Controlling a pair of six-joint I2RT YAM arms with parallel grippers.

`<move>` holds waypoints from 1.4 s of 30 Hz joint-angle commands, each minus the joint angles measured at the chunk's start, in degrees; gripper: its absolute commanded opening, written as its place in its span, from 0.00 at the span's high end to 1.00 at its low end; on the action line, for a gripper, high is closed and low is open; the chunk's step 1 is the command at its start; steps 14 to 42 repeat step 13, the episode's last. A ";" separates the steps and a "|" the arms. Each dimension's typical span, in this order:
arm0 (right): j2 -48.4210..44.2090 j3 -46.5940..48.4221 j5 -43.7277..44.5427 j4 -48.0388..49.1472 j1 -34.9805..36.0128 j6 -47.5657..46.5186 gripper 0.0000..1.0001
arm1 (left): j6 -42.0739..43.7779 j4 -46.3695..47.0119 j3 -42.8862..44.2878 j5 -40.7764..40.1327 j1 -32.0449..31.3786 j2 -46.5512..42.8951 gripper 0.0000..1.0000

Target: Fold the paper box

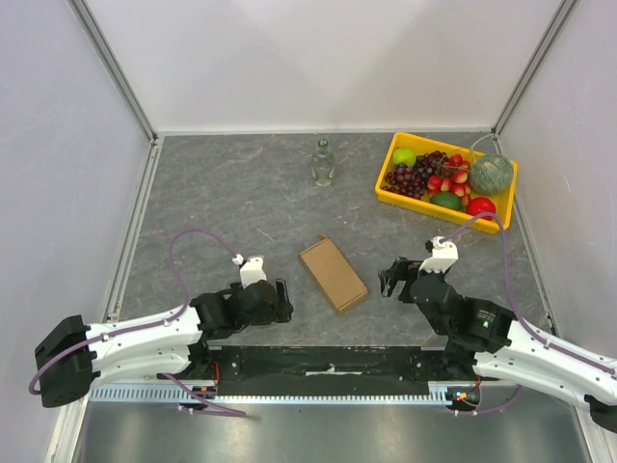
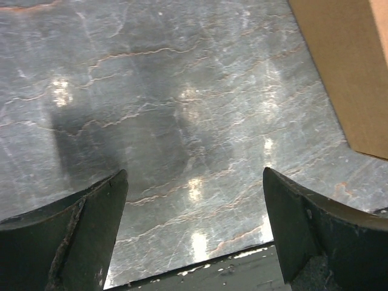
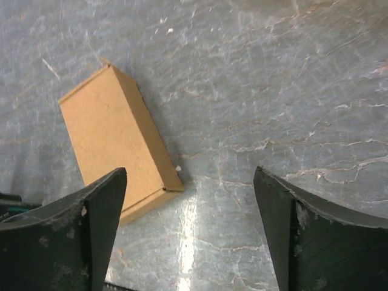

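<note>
The paper box (image 1: 334, 274) lies closed on the grey table as a small brown rectangular carton, slanted, between the two arms. My left gripper (image 1: 282, 301) stands open to the left of it, apart from it; in the left wrist view (image 2: 194, 212) only bare table lies between its fingers and the box (image 2: 345, 66) fills the upper right corner. My right gripper (image 1: 390, 280) stands open to the right of the box, touching nothing. In the right wrist view (image 3: 189, 209) the box (image 3: 115, 142) lies up and left, partly behind the left finger.
A yellow tray (image 1: 388, 193) of fruit stands at the back right. A clear glass bottle (image 1: 323, 163) stands upright at the back middle. White walls close the table on three sides. The table's near edge runs just below the left gripper (image 2: 200, 267).
</note>
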 commanded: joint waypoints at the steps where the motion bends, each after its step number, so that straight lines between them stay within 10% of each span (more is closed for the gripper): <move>1: -0.57 -1.75 10.90 4.19 0.20 -0.24 0.02 | -0.71 -4.47 2.56 -5.06 -0.21 -1.29 0.02; 42: 3.29 -4.13 16.46 11.74 0.12 -5.85 0.02 | 1.92 -7.20 2.73 -14.37 -0.12 -9.72 0.02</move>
